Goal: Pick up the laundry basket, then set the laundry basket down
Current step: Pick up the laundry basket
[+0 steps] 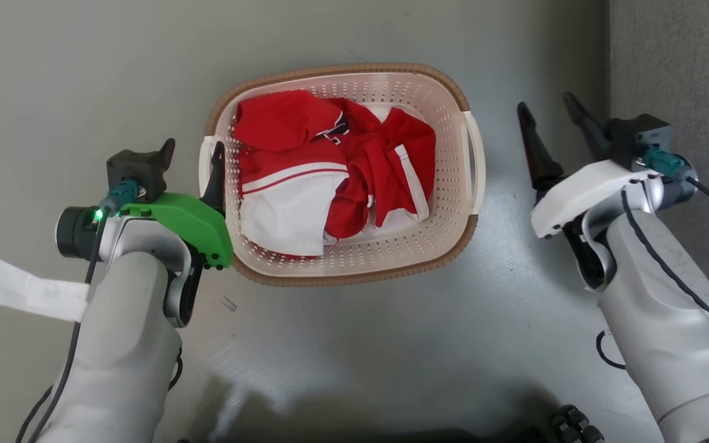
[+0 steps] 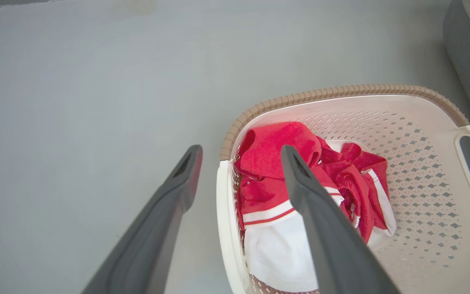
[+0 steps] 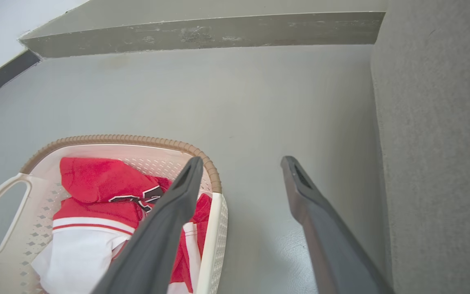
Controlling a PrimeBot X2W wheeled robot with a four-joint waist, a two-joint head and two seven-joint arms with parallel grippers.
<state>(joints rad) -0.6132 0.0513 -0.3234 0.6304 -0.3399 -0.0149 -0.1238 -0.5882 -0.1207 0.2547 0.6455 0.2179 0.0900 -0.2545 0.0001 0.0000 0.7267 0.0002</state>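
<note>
Left hand (image 1: 191,157), fingers apart, straddles the laundry basket (image 1: 354,67) rim; right hand (image 1: 546,106), also apart, stands clear. A one-sided lift could tip it.

Bare floor (image 1: 84,74) all round basket (image 1: 404,246). Clothes (image 1: 330,166) fill its left and middle, and the right inner strip is free. Left gripper (image 1: 191,161) has fingers spread with the left handle (image 2: 223,212) between them, inner finger close over the clothes. Right gripper (image 1: 553,126) has fingers spread, with a clear floor gap to the right handle (image 1: 479,154). Grey block (image 1: 680,55) is close on its outer side, so it's tight there.
</note>
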